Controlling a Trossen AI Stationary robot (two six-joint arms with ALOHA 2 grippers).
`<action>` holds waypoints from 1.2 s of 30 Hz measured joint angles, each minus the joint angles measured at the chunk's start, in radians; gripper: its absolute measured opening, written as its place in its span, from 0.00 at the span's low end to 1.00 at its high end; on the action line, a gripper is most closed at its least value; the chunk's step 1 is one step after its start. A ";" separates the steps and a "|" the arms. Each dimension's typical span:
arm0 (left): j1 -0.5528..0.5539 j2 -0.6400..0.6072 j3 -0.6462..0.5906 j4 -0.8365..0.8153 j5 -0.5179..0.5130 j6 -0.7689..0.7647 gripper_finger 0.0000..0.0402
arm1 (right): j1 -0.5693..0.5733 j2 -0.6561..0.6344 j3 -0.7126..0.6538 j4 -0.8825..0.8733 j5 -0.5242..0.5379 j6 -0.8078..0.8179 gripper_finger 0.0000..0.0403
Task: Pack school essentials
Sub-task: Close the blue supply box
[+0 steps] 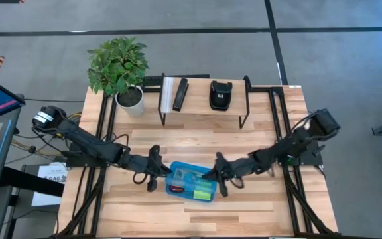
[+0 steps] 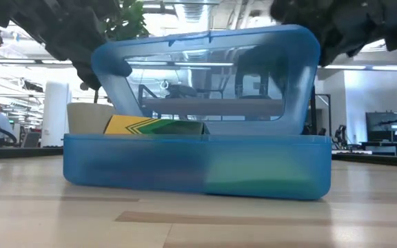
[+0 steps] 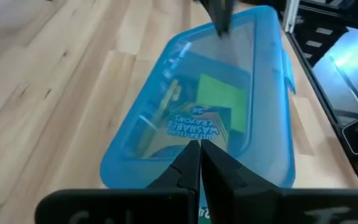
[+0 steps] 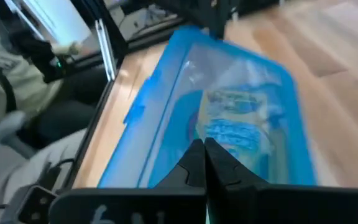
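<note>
- Blue translucent plastic box [image 1: 191, 183] sits on the wooden table [image 1: 197, 133], near its front edge, between the two grippers; its hinged clear lid [image 2: 205, 79] is part-raised, tilted over the tray.
- Inside: crayon box [image 3: 194, 127] with yellow-green print, and a lime-green sticky-note pad [image 3: 221, 99] beside it; something red or orange lies at the left-front corner in the high view, likely the scissors, too small to be sure. Pencils, pen and eraser cannot be made out.
- Handling, as judged: thin moulded plastic, light even when filled, smooth and slippery on the wood, so a one-sided push would likely slide the whole box. Lid looks stiff but springy at the hinge. Best contact seems the lid's free edge or flat top, pressed down while the other arm steadies the tray's end wall.
- Left gripper [image 1: 152, 174] sits at the box's left end, fingers [image 3: 185, 165] pressed together, holding nothing, tips over the tray rim.
- Right gripper [image 1: 219, 178] is at the right end, likewise clenched and empty, tips [image 4: 199, 158] just over the lid.
- Neither grips the box; contact with it cannot be told.
</note>
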 joint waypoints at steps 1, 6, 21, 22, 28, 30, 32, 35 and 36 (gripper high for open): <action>-0.009 0.000 0.000 0.000 -0.014 -0.007 0.00 | 0.006 0.038 0.027 0.002 -0.002 -0.005 0.01; -0.057 0.000 -0.001 0.003 -0.068 -0.016 0.00 | 0.023 0.153 0.136 0.008 -0.039 -0.014 0.01; -0.182 0.135 -0.002 0.168 -0.117 0.038 0.00 | 0.050 0.219 0.190 0.002 -0.079 0.002 0.01; -0.184 0.160 -0.002 0.199 -0.114 0.045 0.00 | 0.053 0.219 0.190 0.002 -0.079 0.004 0.01; -0.183 0.269 -0.001 0.298 -0.086 0.045 0.00 | 0.078 0.219 0.190 -0.002 -0.079 0.012 0.01; -0.184 0.291 -0.001 0.315 -0.077 0.043 0.00 | 0.086 0.219 0.190 -0.008 -0.079 0.021 0.01; -0.184 0.306 -0.001 0.321 -0.070 0.030 0.00 | 0.091 0.219 0.190 -0.017 -0.079 0.031 0.01; -0.182 0.311 -0.001 0.319 -0.062 0.017 0.00 | 0.097 0.218 0.191 -0.054 -0.079 0.051 0.01; -0.182 0.311 -0.001 0.318 -0.061 0.012 0.00 | 0.099 0.218 0.190 -0.069 -0.079 0.056 0.01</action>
